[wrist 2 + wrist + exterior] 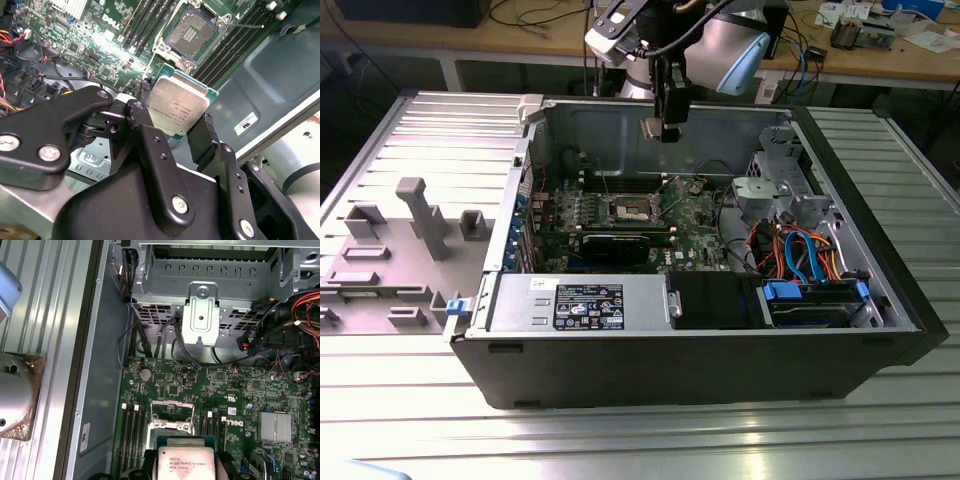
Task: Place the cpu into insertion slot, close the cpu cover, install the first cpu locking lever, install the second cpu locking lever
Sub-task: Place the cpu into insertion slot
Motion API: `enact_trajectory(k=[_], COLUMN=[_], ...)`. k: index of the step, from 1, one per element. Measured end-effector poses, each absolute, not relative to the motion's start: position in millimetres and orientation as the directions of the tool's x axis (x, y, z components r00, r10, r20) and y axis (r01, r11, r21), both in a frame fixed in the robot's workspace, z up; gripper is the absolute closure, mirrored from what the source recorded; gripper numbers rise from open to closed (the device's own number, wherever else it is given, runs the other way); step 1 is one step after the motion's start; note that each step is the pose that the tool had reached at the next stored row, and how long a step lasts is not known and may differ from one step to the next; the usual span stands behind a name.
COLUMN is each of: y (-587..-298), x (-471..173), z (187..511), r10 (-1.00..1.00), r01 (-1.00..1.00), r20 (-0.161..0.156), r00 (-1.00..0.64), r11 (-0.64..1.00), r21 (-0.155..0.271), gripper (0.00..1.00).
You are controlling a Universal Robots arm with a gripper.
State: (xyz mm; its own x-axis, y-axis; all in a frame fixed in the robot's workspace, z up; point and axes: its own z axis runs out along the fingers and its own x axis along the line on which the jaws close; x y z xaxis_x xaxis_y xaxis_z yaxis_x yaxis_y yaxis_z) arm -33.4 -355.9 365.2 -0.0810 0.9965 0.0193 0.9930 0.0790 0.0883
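Above the green motherboard [107, 50], the gripper [170, 114] clamps the cpu [179, 107] by two opposite edges, silver top showing, apart from the uncovered insertion slot [191, 31].

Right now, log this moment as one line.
gripper: shut on cpu | cpu: held above motherboard, not seated | insertion slot: empty | cpu cover: open

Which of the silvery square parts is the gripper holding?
The cpu, the flat printed chip clamped in the gripper above the motherboard, where the finned heatsink and the windowed cpu cover sit.
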Motion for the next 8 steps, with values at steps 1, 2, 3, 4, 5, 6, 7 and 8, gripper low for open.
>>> enact_trajectory(k=[1,2,3,4,5,6,7,8], y=[-355.9,-355.9,-355.9,-355.9,-355.9,-355.9,-355.9,-355.9], x=[-33.4,-33.4,-33.4,-33.4,-33.4,-33.4,-33.4,-33.4], z=[365.1,365.1,365.2,365.1,365.1,365.1,365.1,365.1], r10=[0.997,0.998,0.998,0.998,0.998,0.998,0.998,0.998], r01=[0.994,0.994,0.994,0.994,0.994,0.994,0.994,0.994], r20=[0.019,0.019,0.019,0.019,0.019,0.019,0.019,0.019], r00=[-0.073,-0.066,-0.061,-0.059,-0.059,-0.059,-0.059,-0.059], r11=[0.071,0.064,0.059,0.057,0.057,0.057,0.057,0.057], r21=[0.088,0.088,0.088,0.088,0.088,0.088,0.088,0.088], gripper=[0.45,0.45,0.45,0.45,0.45,0.45,0.45,0.45])
